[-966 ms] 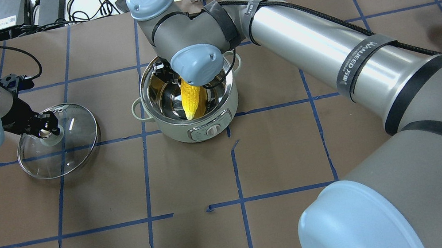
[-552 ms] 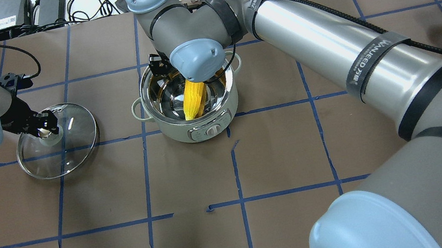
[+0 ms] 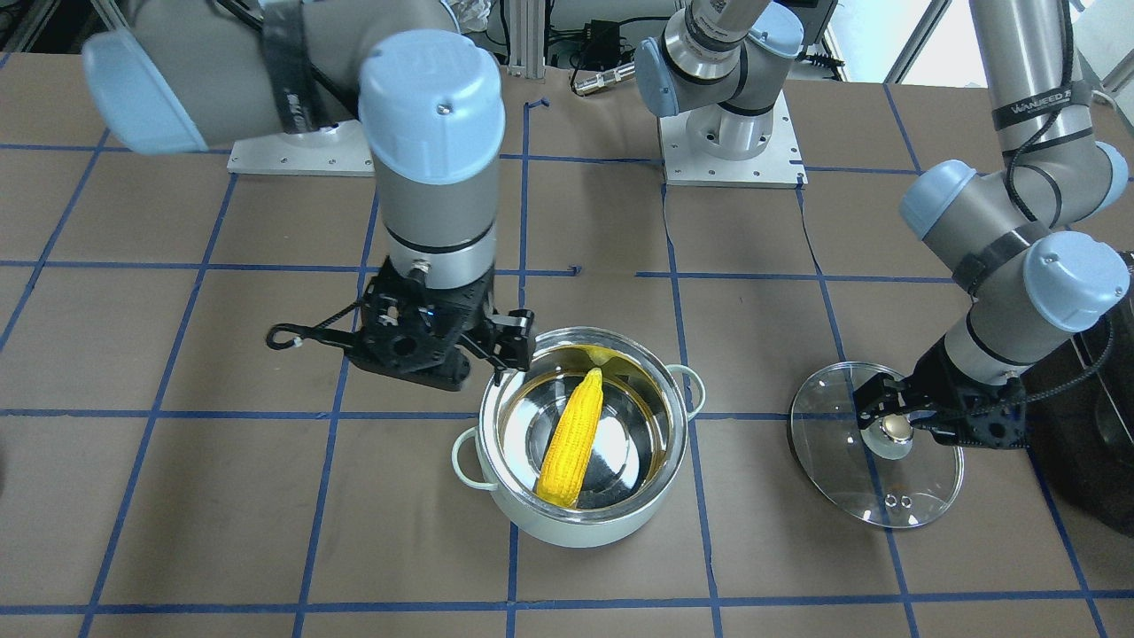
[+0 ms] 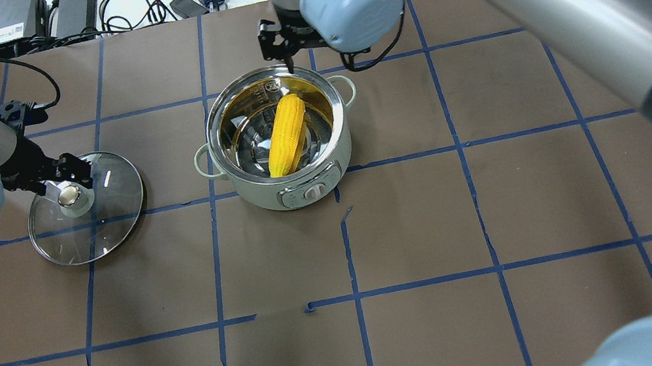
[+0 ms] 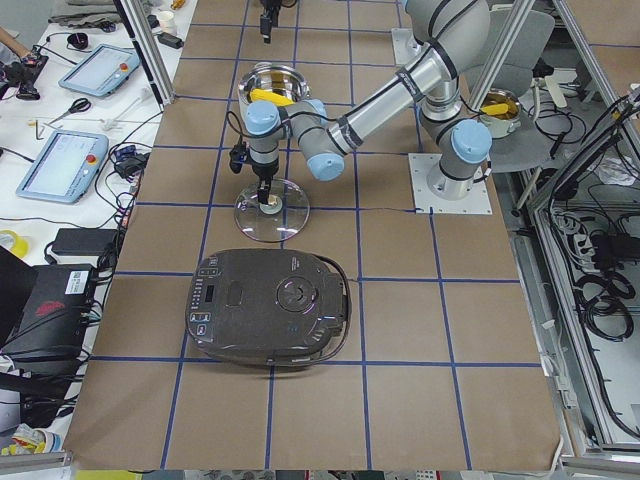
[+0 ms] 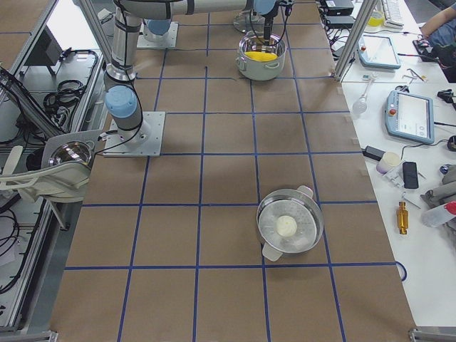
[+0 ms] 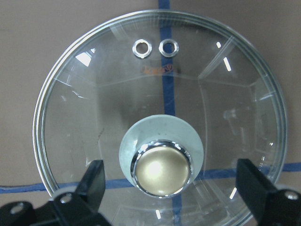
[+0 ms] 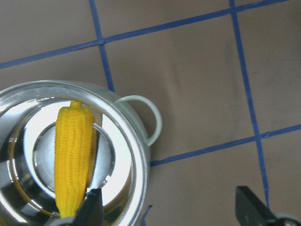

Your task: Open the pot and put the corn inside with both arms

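The mint-green pot (image 4: 255,195) stands open near the table's middle. The yellow corn (image 4: 286,135) lies inside it, leaning on the steel wall; it also shows in the front view (image 3: 574,439) and the right wrist view (image 8: 73,160). My right gripper (image 4: 276,45) is open and empty, above and just beyond the pot's far rim (image 3: 509,341). The glass lid (image 4: 102,230) lies flat on the table to the pot's left. My left gripper (image 4: 67,178) is open over it, fingers wide on either side of the beige knob (image 7: 162,167) without touching it.
A large black appliance (image 5: 270,310) sits at the table's left end, close to the lid. A steel pan with a white ball in it (image 6: 288,224) stands far to the right. Cables and devices (image 4: 72,13) lie beyond the far edge.
My right gripper has let go of the corn and pulled up and away past the pot's far rim; the corn now rests in the pot. The left gripper has let go of the knob and risen a little.
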{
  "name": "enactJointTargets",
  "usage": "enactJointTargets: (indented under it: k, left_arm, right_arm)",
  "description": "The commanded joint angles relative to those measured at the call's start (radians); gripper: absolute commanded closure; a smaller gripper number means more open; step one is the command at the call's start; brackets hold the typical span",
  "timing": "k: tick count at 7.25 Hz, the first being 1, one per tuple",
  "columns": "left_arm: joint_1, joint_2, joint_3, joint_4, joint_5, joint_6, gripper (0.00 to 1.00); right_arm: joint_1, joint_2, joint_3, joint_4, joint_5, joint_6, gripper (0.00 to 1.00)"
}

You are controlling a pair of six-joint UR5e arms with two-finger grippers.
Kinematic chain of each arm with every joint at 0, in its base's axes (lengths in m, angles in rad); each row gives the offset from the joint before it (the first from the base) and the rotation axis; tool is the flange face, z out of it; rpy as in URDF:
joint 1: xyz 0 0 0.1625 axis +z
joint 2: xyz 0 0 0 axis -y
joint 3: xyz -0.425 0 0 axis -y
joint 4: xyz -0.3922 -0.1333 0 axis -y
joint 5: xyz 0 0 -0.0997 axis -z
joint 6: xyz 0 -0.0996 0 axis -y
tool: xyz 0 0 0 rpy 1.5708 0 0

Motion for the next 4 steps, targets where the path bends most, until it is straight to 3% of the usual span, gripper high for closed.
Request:
enactJointTargets:
  k: [1,3,4]
  left_arm:
    - [-0.125,0.1,0.051,-0.1,0.011,-0.155,0.0]
    - [-0.261,0.191,0.175,-0.333,0.013,-0.383,0.0]
    - [-0.318,0.237,0.214,-0.401,0.023,-0.419,0.0]
  right_arm:
    - [-0.152,-0.095,0.062,0.075,-0.006,-0.066,0.0]
    - [-0.249,-0.248,0.198,0.067,0.0,-0.286,0.0]
    - [-0.252,-0.309,0.265,0.059,-0.009,-0.304,0.0]
